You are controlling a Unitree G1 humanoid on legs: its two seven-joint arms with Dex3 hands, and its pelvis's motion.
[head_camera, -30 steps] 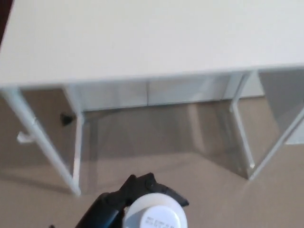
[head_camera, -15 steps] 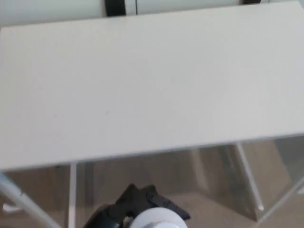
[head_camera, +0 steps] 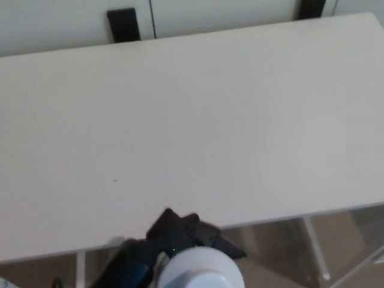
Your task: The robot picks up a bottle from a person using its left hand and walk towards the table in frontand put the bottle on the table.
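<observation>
At the bottom edge of the head view I see the white cap of the bottle (head_camera: 201,270) from above, its body hidden below the frame. My black left hand (head_camera: 174,237) is shut on the bottle, its fingers wrapped around the neck just under the cap. The hand and bottle are at the near edge of the white table (head_camera: 192,120), whose wide top fills most of the picture. My right hand does not show.
The table's white legs (head_camera: 315,249) stand on a tan floor at the lower right. Behind the table's far edge runs a pale wall or cabinet front with two dark upright pieces (head_camera: 123,25).
The camera has come closer to the table: its top has slid down and now fills the picture, with the far edge showing. The hand keeps its hold on the bottle.
</observation>
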